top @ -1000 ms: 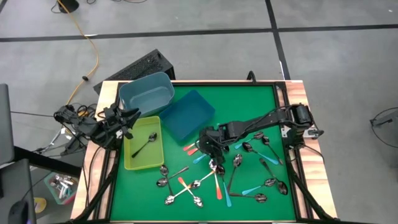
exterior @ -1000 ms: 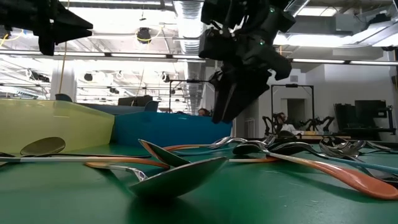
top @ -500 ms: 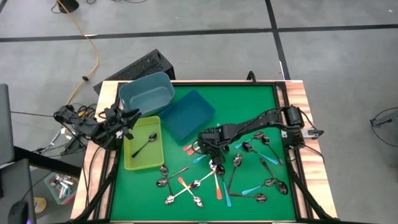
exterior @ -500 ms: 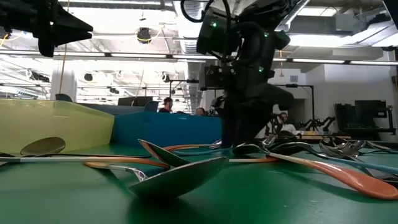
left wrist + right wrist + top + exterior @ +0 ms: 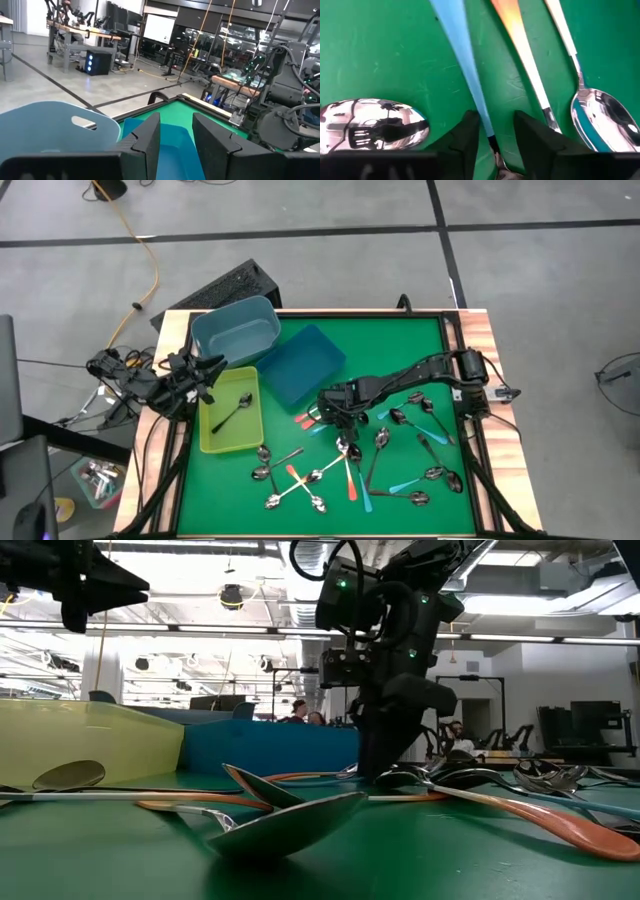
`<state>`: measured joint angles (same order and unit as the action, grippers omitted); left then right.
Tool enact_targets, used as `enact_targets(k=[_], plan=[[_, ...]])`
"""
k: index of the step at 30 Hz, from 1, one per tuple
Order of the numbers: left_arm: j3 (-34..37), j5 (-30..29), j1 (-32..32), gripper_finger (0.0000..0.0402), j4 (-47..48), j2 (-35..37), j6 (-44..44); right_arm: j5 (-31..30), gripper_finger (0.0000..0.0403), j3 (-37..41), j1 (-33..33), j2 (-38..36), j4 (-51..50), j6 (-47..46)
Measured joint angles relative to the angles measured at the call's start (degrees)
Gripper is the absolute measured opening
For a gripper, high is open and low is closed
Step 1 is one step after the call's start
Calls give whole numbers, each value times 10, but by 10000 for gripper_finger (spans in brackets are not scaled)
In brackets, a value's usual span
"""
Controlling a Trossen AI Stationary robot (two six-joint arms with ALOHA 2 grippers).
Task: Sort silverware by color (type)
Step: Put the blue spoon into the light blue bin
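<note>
Several small spoons (image 5: 350,470) with orange, teal or plain metal handles lie scattered on the green mat. My right gripper (image 5: 335,417) points down at the pile's far left and reaches the mat. In the right wrist view its open fingers (image 5: 495,132) stand on either side of a teal-handled spoon (image 5: 465,65), near the handle's thin end. An orange-handled spoon (image 5: 517,45) lies just beside it. My left gripper (image 5: 212,370) hovers open at the table's left edge, pointing level toward the bins (image 5: 175,140). My right gripper comes from above, its fingers across the teal handle's narrow end (image 5: 487,127) near the bowl. The handle lies flat on the mat, close to one finger (image 5: 470,132). The gap is wider than the handle, and I cannot tell whether either finger touches it.
A yellow-green tray (image 5: 205,435) holding one dark spoon (image 5: 235,412) stands at the left. Behind it are a grey-blue tub (image 5: 237,332) and a blue tray (image 5: 303,365). Bare mat lies at the far right (image 5: 400,340). A shiny spoon bowl (image 5: 370,125) lies beside the right fingers.
My right gripper has sunk from above the spoons down onto the mat at the pile's far left and has tipped steeper. The spoons have stayed where they were.
</note>
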<state>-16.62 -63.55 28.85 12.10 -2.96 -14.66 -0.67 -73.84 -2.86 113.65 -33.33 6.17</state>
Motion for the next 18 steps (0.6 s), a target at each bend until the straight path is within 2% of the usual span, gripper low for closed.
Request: enact_targets(k=[11,13,18], plan=[[0,-2,0,101,0,0,-22,-1,18,0,-15,-2,-4,-18],[0,-2,0,101,0,0,-22,0,8,0,-16,-2,-5,-19],[0,-12,0,101,0,0,-22,4,18,0,-15,-2,-5,-33]])
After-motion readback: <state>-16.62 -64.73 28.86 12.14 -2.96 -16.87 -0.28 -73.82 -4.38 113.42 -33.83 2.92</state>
